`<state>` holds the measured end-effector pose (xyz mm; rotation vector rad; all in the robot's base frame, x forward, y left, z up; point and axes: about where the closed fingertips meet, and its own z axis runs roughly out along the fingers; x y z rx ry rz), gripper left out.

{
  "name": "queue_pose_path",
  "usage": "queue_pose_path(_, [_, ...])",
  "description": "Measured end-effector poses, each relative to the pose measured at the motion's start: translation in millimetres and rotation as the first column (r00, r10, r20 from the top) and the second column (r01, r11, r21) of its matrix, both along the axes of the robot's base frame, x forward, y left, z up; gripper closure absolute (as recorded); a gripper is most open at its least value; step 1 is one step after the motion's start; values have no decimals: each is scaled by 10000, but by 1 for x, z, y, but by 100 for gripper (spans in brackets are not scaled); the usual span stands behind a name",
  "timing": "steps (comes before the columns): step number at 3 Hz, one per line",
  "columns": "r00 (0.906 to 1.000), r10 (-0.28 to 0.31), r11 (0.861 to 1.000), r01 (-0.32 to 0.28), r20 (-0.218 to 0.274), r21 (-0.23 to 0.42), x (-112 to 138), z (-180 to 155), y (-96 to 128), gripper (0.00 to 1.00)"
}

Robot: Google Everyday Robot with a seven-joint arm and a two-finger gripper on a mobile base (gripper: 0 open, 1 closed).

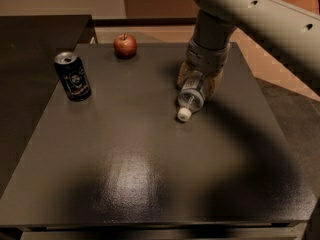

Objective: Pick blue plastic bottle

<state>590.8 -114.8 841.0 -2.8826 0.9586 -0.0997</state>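
The blue plastic bottle (191, 99) lies on its side on the dark table (150, 174), right of the middle, with its white cap (184, 115) pointing toward the front edge. My gripper (199, 83) reaches down over the bottle's rear half. Its tan fingers (183, 74) are closing in on both sides of the bottle, not yet shut on it. The bottle still rests on the table. The bottle's far end is hidden under the wrist.
A dark blue-black drink can (73, 76) stands upright at the left. A red apple (125, 45) sits at the far edge. A second dark surface (30, 39) adjoins at the far left. My grey arm (260, 14) crosses the upper right.
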Motion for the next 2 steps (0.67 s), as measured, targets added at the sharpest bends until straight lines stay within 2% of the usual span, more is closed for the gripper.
queue_pose_path(1, [9994, -305, 9994, 302, 133, 187, 1, 18, 3, 88])
queue_pose_path(2, [9968, -699, 9959, 675, 394, 600, 1, 47, 9, 100])
